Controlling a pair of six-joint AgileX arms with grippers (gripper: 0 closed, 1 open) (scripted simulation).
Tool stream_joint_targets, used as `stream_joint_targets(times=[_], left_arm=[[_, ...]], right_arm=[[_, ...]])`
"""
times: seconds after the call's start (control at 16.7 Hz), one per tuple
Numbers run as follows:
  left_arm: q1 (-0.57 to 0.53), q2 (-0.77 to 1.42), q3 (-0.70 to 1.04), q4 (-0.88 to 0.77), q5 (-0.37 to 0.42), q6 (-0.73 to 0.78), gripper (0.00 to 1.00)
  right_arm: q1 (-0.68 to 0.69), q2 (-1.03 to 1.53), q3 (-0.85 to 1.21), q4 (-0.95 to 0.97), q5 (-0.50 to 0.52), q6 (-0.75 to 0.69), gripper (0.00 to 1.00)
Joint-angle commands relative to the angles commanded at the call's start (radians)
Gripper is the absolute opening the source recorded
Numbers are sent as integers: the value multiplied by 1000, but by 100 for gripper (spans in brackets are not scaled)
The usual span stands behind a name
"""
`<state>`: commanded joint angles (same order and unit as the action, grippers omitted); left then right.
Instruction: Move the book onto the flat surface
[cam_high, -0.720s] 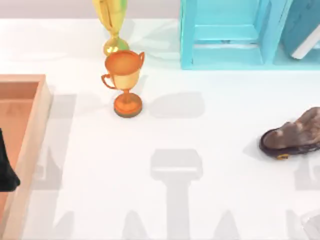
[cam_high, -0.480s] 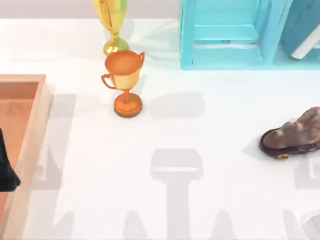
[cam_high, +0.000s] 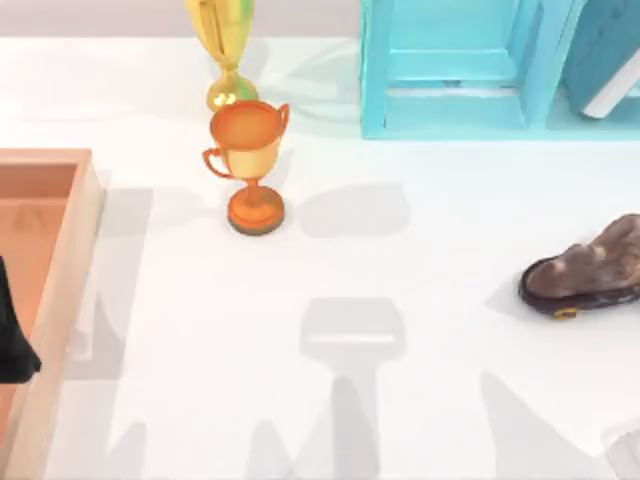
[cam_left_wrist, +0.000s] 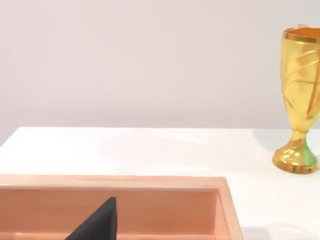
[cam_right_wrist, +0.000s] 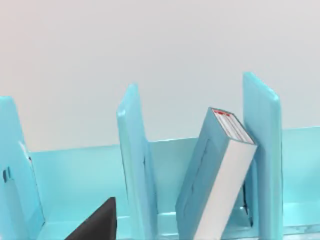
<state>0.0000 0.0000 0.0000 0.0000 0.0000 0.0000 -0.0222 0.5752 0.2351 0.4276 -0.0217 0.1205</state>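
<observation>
The teal-blue book (cam_high: 600, 45) leans in the right-hand compartment of the turquoise shelf unit (cam_high: 455, 70) at the table's far right. In the right wrist view the book (cam_right_wrist: 212, 185) tilts against a divider, white page edges facing me, with a dark part of my right gripper (cam_right_wrist: 97, 225) low in front of the shelf (cam_right_wrist: 135, 165). The flat surface, a white tabletop (cam_high: 450, 250), spreads in front of the shelf. My left gripper (cam_high: 12, 340) hangs over the wooden tray (cam_high: 75, 250) at the left edge and also appears in the left wrist view (cam_left_wrist: 97, 225).
An orange trophy (cam_high: 248, 165) stands mid-left, with a gold trophy (cam_high: 222, 50) behind it, the gold one (cam_left_wrist: 300, 100) also in the left wrist view. A brown shoe (cam_high: 590, 270) lies at the right. The tray's rim (cam_left_wrist: 115, 181) runs along the left.
The arm shadows on the near right of the table have shifted and merged into one larger patch. The book, trophies, shoe and left arm have stayed put.
</observation>
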Motion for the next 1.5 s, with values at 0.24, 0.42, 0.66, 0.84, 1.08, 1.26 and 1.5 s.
stream_joint_targets(times=[0.24, 0.42, 0.66, 0.84, 1.08, 1.26, 1.5], left_arm=[[0, 0, 0, 0, 0, 0, 100], [0, 0, 0, 0, 0, 0, 100], [0, 0, 0, 0, 0, 0, 100], [0, 0, 0, 0, 0, 0, 100], [0, 0, 0, 0, 0, 0, 100], [0, 0, 0, 0, 0, 0, 100], [0, 0, 0, 0, 0, 0, 100]], right_arm=[[-13, 464, 159, 281, -15, 80, 100], [-23, 825, 279, 491, -25, 140, 100], [-34, 1251, 420, 739, -38, 211, 100], [-44, 1479, 495, 881, -45, 251, 100], [-53, 1634, 541, 986, -51, 281, 100], [-53, 1648, 545, 995, -51, 284, 100], [-48, 1646, 542, 991, -51, 283, 100]])
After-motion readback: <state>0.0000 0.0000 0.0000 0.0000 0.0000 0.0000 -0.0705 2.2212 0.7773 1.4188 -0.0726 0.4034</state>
